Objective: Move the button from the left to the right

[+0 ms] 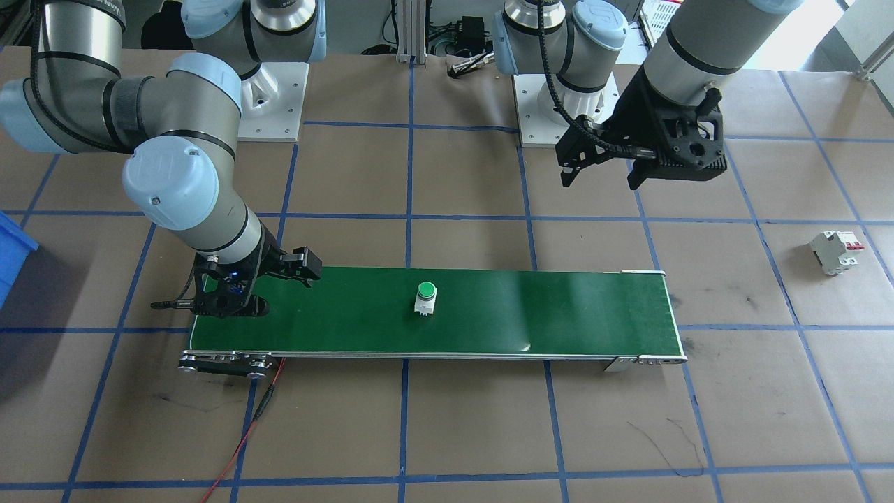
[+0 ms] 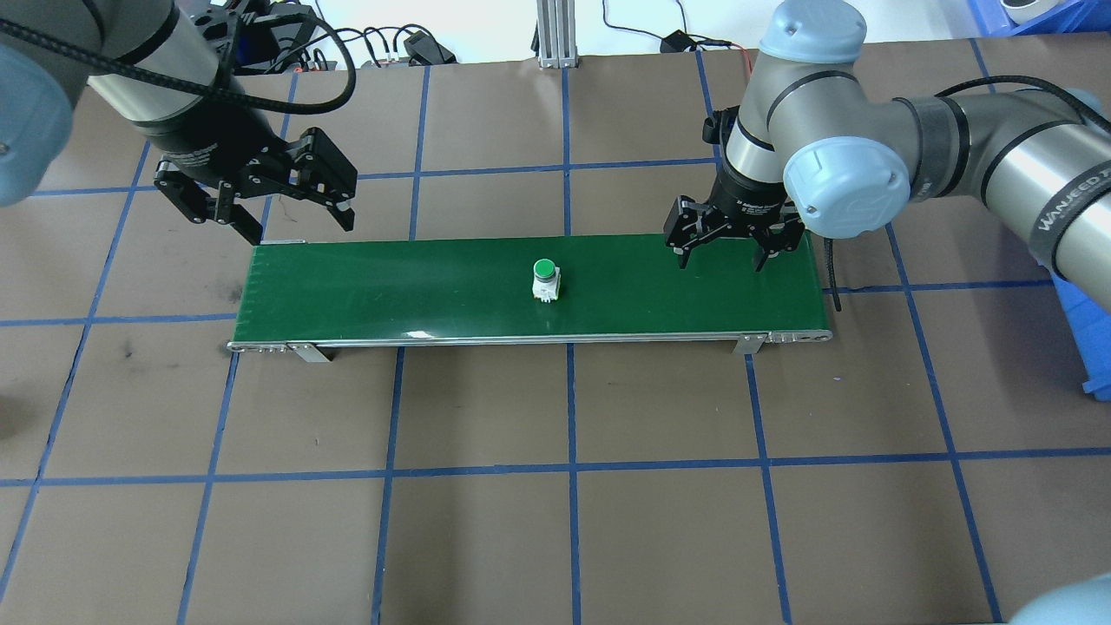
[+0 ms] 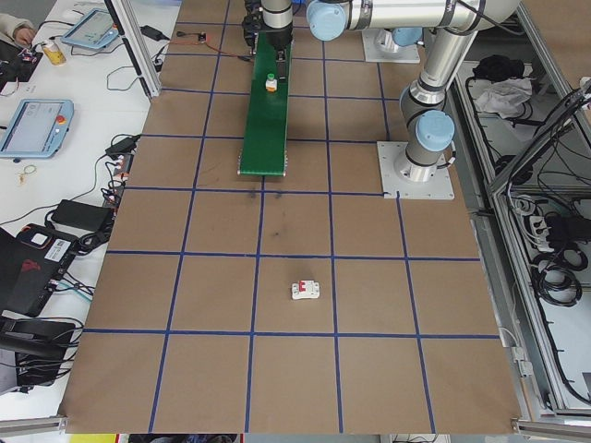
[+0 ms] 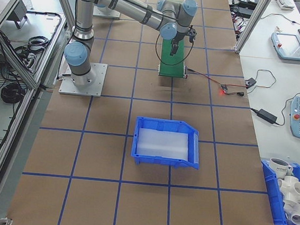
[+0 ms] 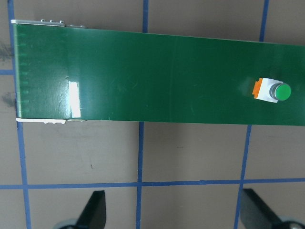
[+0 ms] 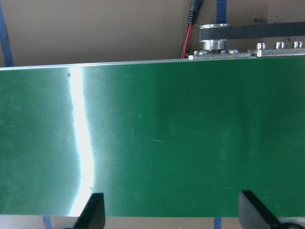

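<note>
One button (image 2: 544,279) stands upright mid-belt on the green conveyor (image 2: 391,286). Both grippers, left (image 2: 256,193) & right (image 2: 727,241), have jaws wide open, empty. We judge it light, rigid; grip the white body, not the slick cap.

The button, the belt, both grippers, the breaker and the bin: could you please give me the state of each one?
Button: upright mid-belt, unheld.
Green conveyor belt: carrying only the button.
Left gripper: open, empty, raised near the belt's left end.
Right gripper: open, empty, over the belt's right end.
Circuit breaker: lying on the table.
Blue bin: holds a whitish sheet.
</note>
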Controlling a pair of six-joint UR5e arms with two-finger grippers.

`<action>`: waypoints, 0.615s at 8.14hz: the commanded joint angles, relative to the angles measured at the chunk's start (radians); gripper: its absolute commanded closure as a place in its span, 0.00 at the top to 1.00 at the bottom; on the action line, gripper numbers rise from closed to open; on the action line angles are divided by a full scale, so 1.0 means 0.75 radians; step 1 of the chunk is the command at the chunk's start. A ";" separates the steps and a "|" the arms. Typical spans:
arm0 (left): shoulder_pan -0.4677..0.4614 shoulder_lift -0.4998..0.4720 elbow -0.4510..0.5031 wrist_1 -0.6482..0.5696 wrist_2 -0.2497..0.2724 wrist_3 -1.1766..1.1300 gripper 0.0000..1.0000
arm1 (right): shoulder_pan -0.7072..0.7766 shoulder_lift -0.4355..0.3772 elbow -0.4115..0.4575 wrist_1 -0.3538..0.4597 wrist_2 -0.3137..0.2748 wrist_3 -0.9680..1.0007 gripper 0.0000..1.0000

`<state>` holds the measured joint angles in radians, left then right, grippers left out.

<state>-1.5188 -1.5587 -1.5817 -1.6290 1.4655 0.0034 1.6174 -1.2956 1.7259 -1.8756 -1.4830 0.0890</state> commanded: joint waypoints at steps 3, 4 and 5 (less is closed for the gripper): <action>-0.092 -0.034 0.096 -0.027 0.056 -0.043 1.00 | 0.007 -0.013 0.002 -0.074 0.130 0.271 0.98; -0.092 -0.039 0.111 -0.051 0.087 -0.043 1.00 | 0.022 -0.011 0.000 -0.078 0.165 0.298 0.99; -0.092 -0.039 0.109 -0.051 0.083 -0.043 1.00 | 0.046 -0.011 0.000 -0.086 0.165 0.329 0.99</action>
<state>-1.5866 -1.5835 -1.5133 -1.6559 1.5099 -0.0289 1.6276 -1.3034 1.7261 -1.9302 -1.3808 0.2889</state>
